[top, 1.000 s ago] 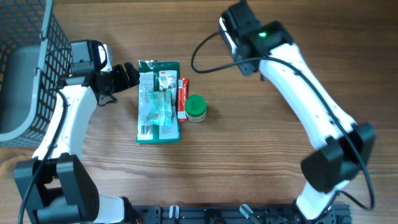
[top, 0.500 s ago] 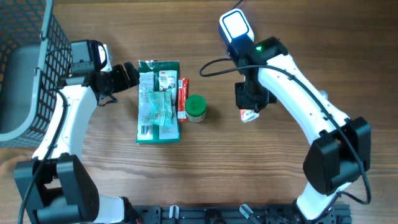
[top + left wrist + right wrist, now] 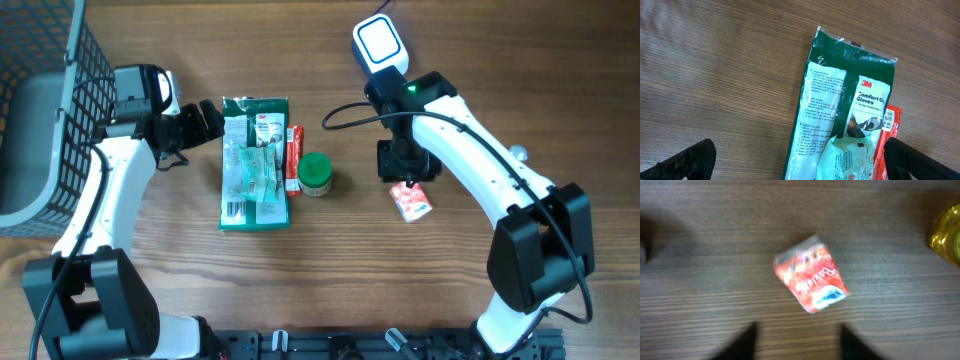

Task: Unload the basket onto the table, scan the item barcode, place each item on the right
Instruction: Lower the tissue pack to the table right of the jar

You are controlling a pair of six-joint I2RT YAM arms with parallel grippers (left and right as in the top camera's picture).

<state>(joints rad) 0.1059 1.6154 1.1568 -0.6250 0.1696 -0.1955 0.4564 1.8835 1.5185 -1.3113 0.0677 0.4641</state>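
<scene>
The right gripper (image 3: 405, 172) hangs with its jaws apart, holding nothing. The small red snack packet (image 3: 411, 203) lies flat on the wooden table (image 3: 330, 290) just below the claw in the overhead view. In the right wrist view the packet (image 3: 810, 281) sits tilted, ahead of the two blurred fingertips (image 3: 742, 341) and roughly centred between them, touching neither. The white handheld scanner (image 3: 380, 42) lies well apart, beyond the arm. The left gripper (image 3: 205, 120) is spread wide beside the green 3M glove pack (image 3: 255, 165), gripping nothing.
</scene>
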